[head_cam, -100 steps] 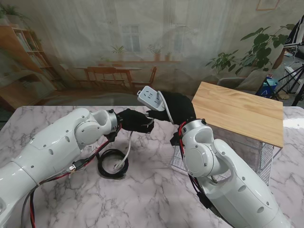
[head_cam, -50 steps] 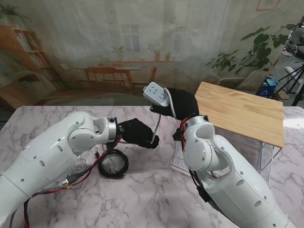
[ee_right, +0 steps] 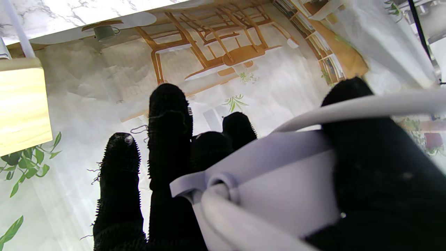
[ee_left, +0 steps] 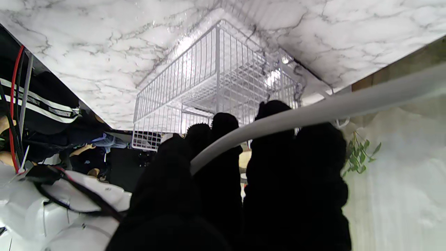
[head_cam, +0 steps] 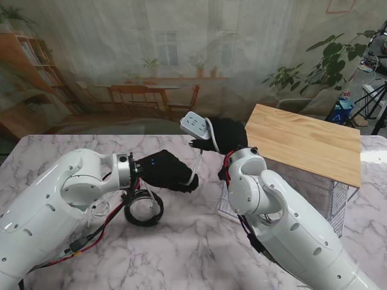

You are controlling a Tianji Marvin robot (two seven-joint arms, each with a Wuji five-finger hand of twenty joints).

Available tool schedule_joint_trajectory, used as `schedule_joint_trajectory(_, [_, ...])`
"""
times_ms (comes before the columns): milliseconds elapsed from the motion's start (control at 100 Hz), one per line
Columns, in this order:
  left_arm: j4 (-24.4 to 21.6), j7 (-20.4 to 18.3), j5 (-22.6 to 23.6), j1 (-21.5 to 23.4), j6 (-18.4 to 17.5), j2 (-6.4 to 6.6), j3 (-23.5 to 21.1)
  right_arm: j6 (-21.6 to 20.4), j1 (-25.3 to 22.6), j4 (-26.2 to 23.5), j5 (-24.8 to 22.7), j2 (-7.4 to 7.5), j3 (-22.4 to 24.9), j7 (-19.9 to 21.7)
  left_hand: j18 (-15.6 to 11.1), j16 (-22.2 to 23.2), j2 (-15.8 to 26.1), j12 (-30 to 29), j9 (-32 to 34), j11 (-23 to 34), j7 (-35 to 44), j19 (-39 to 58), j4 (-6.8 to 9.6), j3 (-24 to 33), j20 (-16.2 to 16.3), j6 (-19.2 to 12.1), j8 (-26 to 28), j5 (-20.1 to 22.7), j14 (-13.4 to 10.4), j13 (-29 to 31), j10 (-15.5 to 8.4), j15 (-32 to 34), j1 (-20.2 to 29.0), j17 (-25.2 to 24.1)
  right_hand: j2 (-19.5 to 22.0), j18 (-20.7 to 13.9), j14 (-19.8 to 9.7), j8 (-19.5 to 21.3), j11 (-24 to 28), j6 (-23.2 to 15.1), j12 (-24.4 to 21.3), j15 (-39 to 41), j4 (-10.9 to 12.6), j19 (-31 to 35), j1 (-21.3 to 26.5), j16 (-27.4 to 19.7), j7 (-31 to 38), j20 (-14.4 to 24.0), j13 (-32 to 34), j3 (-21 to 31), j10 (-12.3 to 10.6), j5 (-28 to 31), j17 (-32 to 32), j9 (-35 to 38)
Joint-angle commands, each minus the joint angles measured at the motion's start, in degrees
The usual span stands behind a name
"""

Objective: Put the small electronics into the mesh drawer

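Note:
My right hand point(head_cam: 227, 136) is raised over the table's middle, shut on a white power strip point(head_cam: 196, 124) with its sockets facing up. In the right wrist view the power strip point(ee_right: 278, 184) sits between thumb and fingers point(ee_right: 169, 115). Its white cord point(head_cam: 197, 164) drops to my left hand point(head_cam: 164, 172), which is shut on it. The cord point(ee_left: 313, 115) crosses the left hand's fingers point(ee_left: 223, 146) in the left wrist view. The white mesh drawer point(ee_left: 216, 80) stands pulled out by my right forearm, seen as mesh point(head_cam: 225, 204) in the stand view.
A black coiled cable point(head_cam: 143, 209) with a white lead lies on the marble table point(head_cam: 181, 254) beneath my left wrist. The drawer unit's wooden top point(head_cam: 305, 142) fills the right side. A painted backdrop stands behind the table.
My left hand has slid nearer to me along the cord. The right hand lifted the power strip a little, then lowered and drew it back slightly.

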Motion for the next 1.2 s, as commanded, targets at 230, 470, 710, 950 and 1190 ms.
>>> schedule_joint_trajectory(230, [-4.6,1.8,0.4,0.7,-0.3,-0.37,-4.8,-1.6,1.3,2.6,-2.6,0.55,-2.4,1.2,-0.1,-1.0,-0.7,-0.3,1.9,-0.1,1.5,0.2,0.01,3.3,-0.8,-6.4,2.3,1.9,0.3,1.9,-0.6,-0.8,4.7,2.3,13.0,0.8,-1.8,-1.0,3.8,-10.9,0.4,4.7,-1.2,0.5,12.5,0.0,2.1,0.0,1.8,11.4,0.1,3.5,-0.5,2.5])
schedule_joint_trajectory(470, [-6.6,1.6,0.0,-1.7,0.8,-0.66,-7.5,-3.8,1.1,2.5,-4.1,1.18,-3.5,3.0,-0.5,-0.5,-0.6,0.3,2.0,0.5,2.0,0.9,0.02,3.2,-0.5,-7.3,4.1,1.7,-0.4,2.0,-0.9,0.1,4.7,2.8,12.9,0.8,-1.9,-1.1,3.8,-11.1,0.3,4.7,-1.1,0.5,12.3,-0.1,2.1,0.0,1.9,11.6,0.0,3.6,-0.5,2.6])
schedule_joint_trajectory(710, [-5.5,1.0,-0.1,-6.3,3.5,-0.96,-7.3,-5.7,0.1,1.6,-4.4,1.67,-3.8,4.3,-1.1,0.0,-0.5,1.0,1.9,0.9,1.9,1.5,0.12,2.9,0.0,-7.9,5.4,1.7,-1.0,2.0,-1.0,0.9,4.7,2.7,12.8,0.7,-1.9,-1.1,3.8,-11.1,0.3,4.7,-1.1,0.6,12.2,-0.1,2.1,0.0,2.0,11.7,-0.1,3.6,-0.3,2.6])
schedule_joint_trajectory(950, [-2.4,-0.1,-2.3,-10.9,9.0,-1.48,-4.8,-7.7,-1.6,-0.4,-3.5,2.11,-3.5,5.9,-1.4,0.5,-0.6,1.4,2.1,1.1,1.8,2.3,0.18,2.5,0.5,-8.3,6.1,2.0,-1.2,2.4,-0.9,1.9,4.7,3.5,12.9,0.7,-1.9,-1.1,3.8,-11.1,0.3,4.6,-1.1,0.6,12.2,-0.1,2.1,-0.1,2.0,11.7,-0.1,3.6,-0.4,2.7])
schedule_joint_trajectory(1190, [1.0,-0.9,-3.3,-14.1,12.3,-1.8,-1.6,-9.3,-2.0,-0.9,-2.5,2.19,-4.5,6.4,-1.3,0.9,-0.7,1.7,2.6,1.1,1.5,2.9,0.19,2.3,0.8,-8.5,6.3,2.4,-1.2,2.7,-0.6,2.5,4.7,3.8,13.0,0.7,-2.0,-1.1,3.7,-11.2,0.3,4.5,-1.1,0.6,12.2,-0.2,2.1,-0.1,2.0,11.7,-0.2,3.6,-0.3,2.6])
